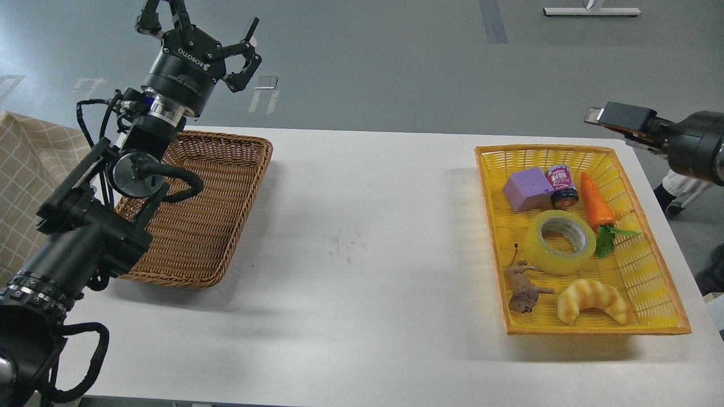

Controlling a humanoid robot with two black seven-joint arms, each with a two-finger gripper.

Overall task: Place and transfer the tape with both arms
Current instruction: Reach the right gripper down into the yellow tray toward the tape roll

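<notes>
the tape (559, 242) lies flat mid yellow basket (650, 328) by the tabletop's right edge; it looks light, stiff, slick: grip across its wall. left jaws (195, 28) spread apart; right jaws (616, 118) unclear.

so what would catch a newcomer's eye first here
Probably the yellow basket on the table's right side, crowded with a tape roll, carrot, croissant and purple block. Next, the left gripper, raised open above the brown wicker basket at left.
</notes>
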